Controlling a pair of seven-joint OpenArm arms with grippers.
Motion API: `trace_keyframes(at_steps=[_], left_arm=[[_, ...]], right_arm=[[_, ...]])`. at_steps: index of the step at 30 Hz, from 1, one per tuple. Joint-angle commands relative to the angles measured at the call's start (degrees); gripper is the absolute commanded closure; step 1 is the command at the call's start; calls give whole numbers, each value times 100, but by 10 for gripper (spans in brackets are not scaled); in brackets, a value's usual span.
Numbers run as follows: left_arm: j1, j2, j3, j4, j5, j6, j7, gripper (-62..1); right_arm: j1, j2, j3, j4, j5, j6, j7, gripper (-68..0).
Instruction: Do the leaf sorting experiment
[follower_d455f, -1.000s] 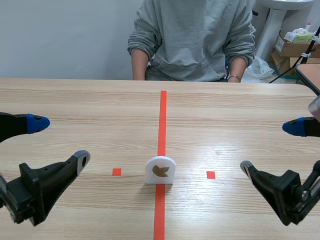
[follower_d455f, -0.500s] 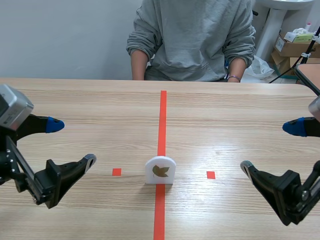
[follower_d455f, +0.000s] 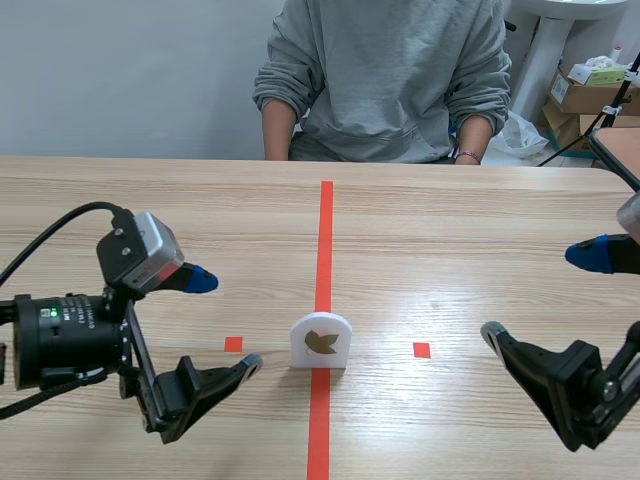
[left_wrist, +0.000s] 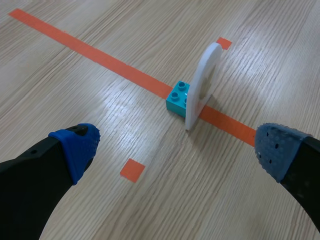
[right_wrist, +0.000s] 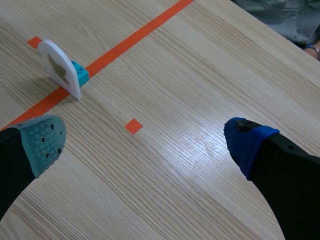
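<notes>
A white arched card (follower_d455f: 321, 341) with a brown leaf picture stands upright on the orange centre tape line. A small teal brick (left_wrist: 178, 97) holds it up from behind. In the left wrist view the card (left_wrist: 202, 85) is seen edge-on, ahead of the fingers. My left gripper (follower_d455f: 225, 322) is open, just left of the card, with nothing between its fingers. My right gripper (follower_d455f: 545, 298) is open at the table's right side, well away from the card (right_wrist: 59, 67).
A person in a grey sweatshirt (follower_d455f: 385, 75) sits across the table with arms held back at the far edge. Small orange squares (follower_d455f: 233, 344) (follower_d455f: 421, 350) mark the table on either side of the card. Boxes (follower_d455f: 590, 92) stand at the back right.
My left arm has swung in from the left edge toward the card, with its fingers staying open. The right arm and the card have not moved.
</notes>
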Motion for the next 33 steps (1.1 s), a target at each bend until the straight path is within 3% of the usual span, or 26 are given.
trace_keyframes(at_steps=[1, 17, 25, 29, 33], left_arm=[[-166, 173, 63, -85, -13, -4, -122, -623], [-1362, 1375, 1132, -1886, -7, 107, -498, -623], [-1541, 1856, 1353, -2367, 308, 166, -691, -623], [-1567, 1928, 1499, -2461, 586, 195, -798, -623], [-1563, 1934, 1561, -2487, 590, 321, -807, -623]], right_arm=[[68, -4, 55, 15, 81, 2, 68, -679], [68, -4, 55, 15, 81, 2, 70, -679], [70, -94, 55, 15, 81, 0, 90, -679], [70, -166, 55, 15, 81, 17, 90, -679], [68, -177, 55, 15, 81, 20, 90, -679]])
